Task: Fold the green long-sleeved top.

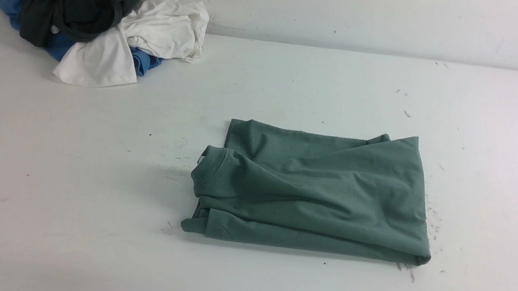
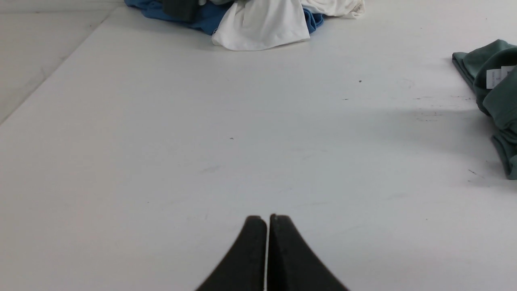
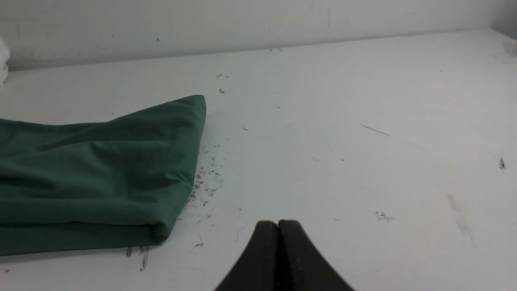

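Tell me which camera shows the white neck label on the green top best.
The left wrist view: the white neck label faces the camera inside the collar of the green top. The front view shows only a sliver at the collar; the right wrist view shows none.

Scuffed white table (image 1: pixel 296 81), plain white wall (image 1: pixel 379 12) behind, even light

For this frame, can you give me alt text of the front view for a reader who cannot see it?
A green long-sleeved top lies folded into a rough rectangle on a white table, collar toward the robot's left. A heap of dark, white and blue garments sits in the far left corner against the wall; only the tip of the left gripper shows, at the bottom left corner.
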